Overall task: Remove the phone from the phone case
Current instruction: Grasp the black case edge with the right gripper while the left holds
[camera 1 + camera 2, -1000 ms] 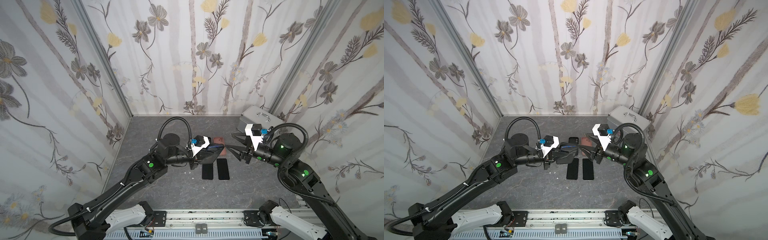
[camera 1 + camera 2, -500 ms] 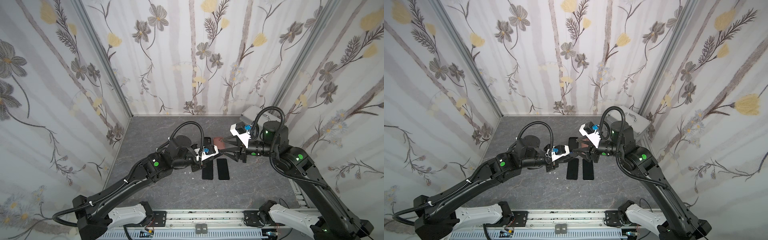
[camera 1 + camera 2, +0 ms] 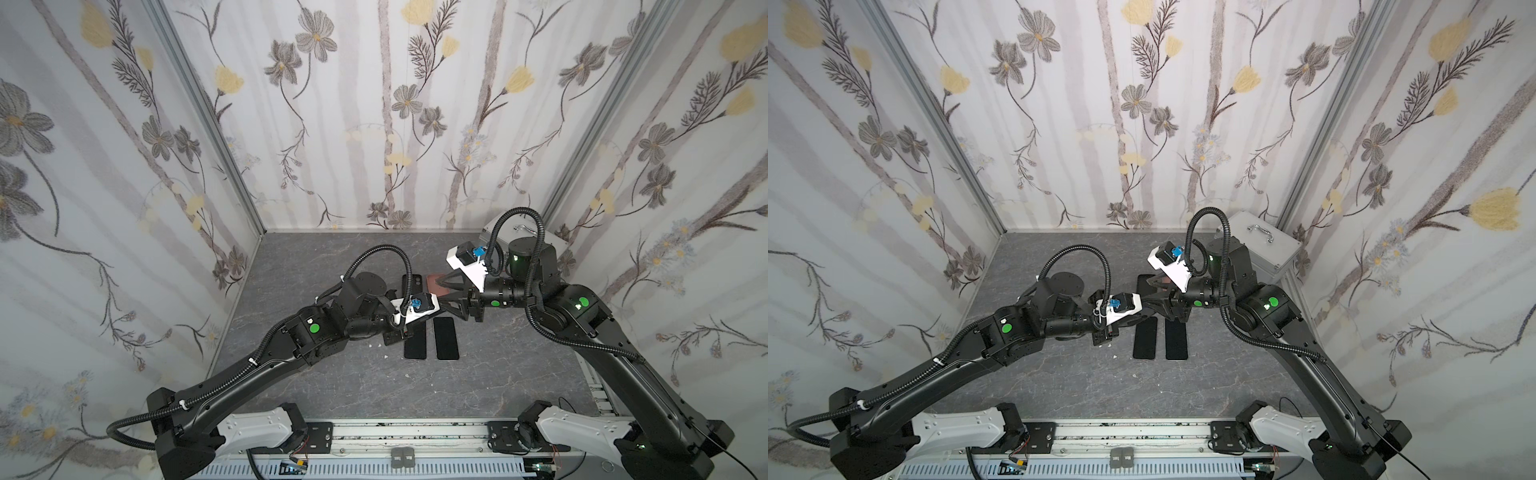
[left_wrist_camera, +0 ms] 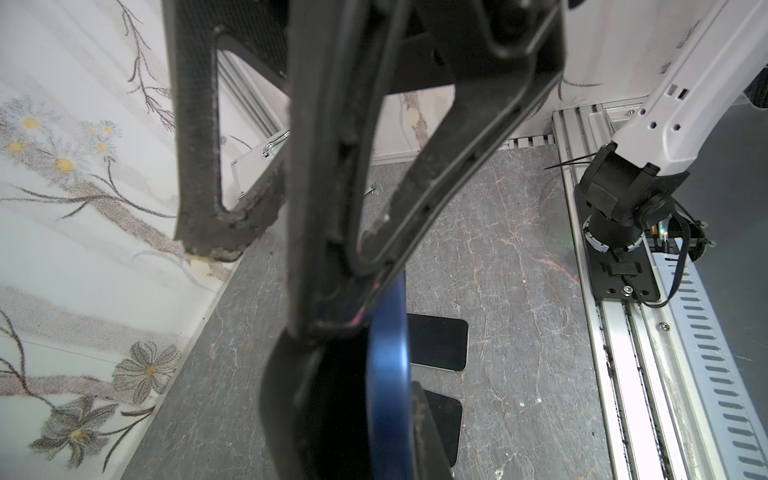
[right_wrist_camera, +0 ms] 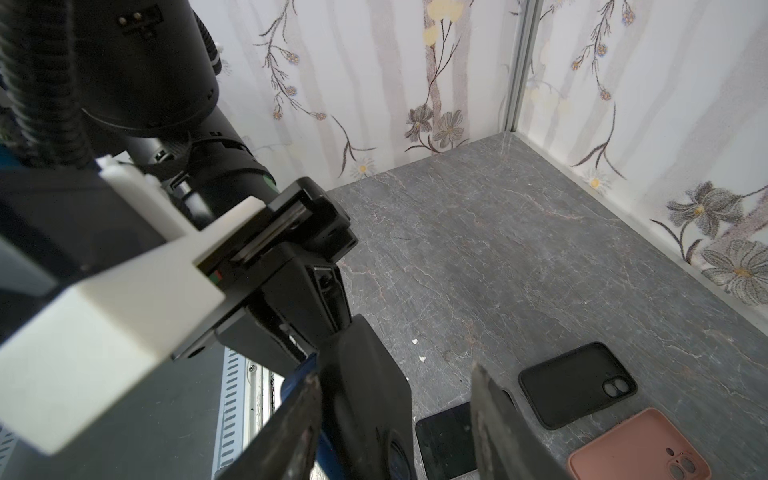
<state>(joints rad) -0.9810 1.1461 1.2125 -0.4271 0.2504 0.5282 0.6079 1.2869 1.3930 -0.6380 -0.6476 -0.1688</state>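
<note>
The left gripper (image 5: 322, 322) is clamped tight on the blue phone (image 4: 386, 353) seated in its black phone case (image 5: 365, 386), aloft over the table (image 3: 332, 386) (edge-on); the right gripper (image 5: 395, 370) straddles the case half-open, gripping nothing.

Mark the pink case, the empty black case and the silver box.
pink case (image 5: 636, 449): right wrist view, its flat middle.
empty black case (image 5: 575, 386): right wrist view, its flat middle.
silver box (image 3: 1273, 253): a top view, lid beside the handle.
</note>
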